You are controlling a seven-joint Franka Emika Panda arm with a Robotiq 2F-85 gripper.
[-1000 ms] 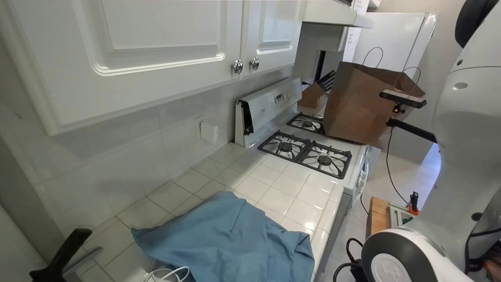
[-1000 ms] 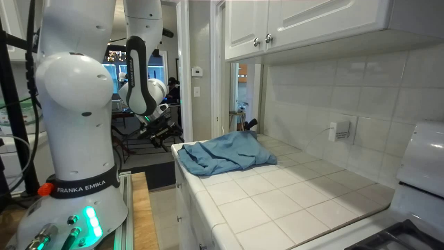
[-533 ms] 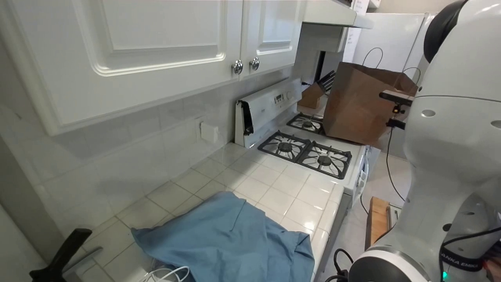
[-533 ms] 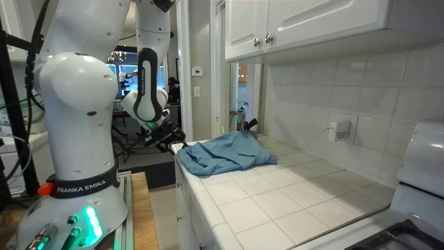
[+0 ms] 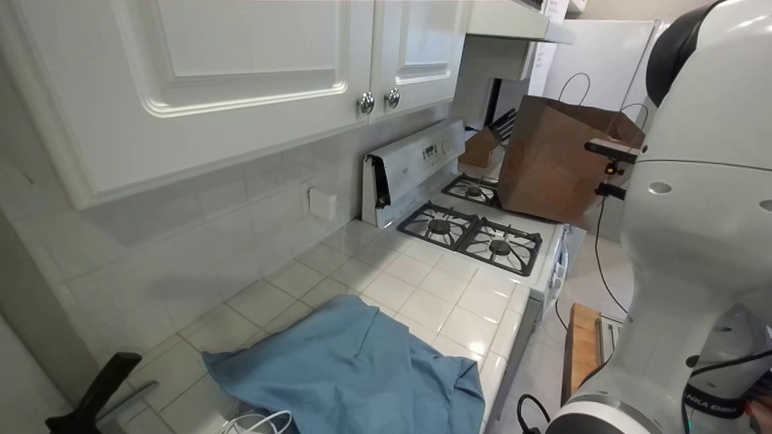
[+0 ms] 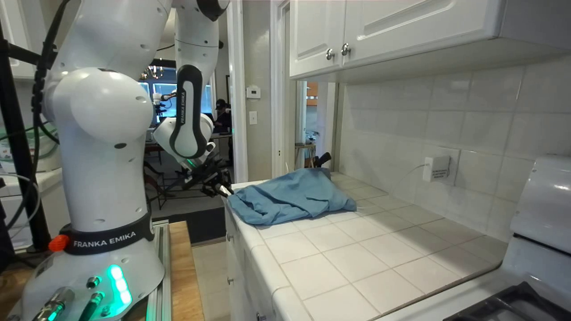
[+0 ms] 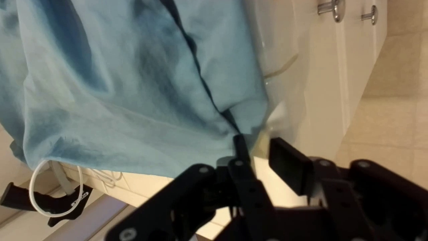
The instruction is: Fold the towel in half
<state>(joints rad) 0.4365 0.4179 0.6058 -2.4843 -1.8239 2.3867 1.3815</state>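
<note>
Blue towel point(image 6: 292, 198) in a heap at the counter's point(image 6: 343, 263) front corner, gripper point(image 7: 259, 147) right beside it

Left to right, then. The white arm point(image 6: 102, 102) stands off the front edge of the tabletop, green lights point(image 6: 118, 283) glowing on its base, wrist hanging by the corner farthest from the stove point(image 6: 546, 209). The gripper's right at that corner. Its fingers point(image 7: 241, 147) are only partway apart, kinda narrow but with a clear gap, and in the wrist view one overlaps the towel's tip. Can't tell if they actually touch, tbh.

Next, the towel itself: plain, rumpled, creases going every which way, lying at that same corner and along the front edge. There's a black handle point(image 6: 322, 159) sticking up just past it, and a white cable point(image 7: 31, 190) looping out by its edge.

Further right, a white plug-in adapter point(image 6: 436, 168) sits above the back edge. Then the counter runs on to its right-hand edge, where it meets the stove. Big brown paper bag point(image 5: 555, 163) on that, visible in an exterior view.
</note>
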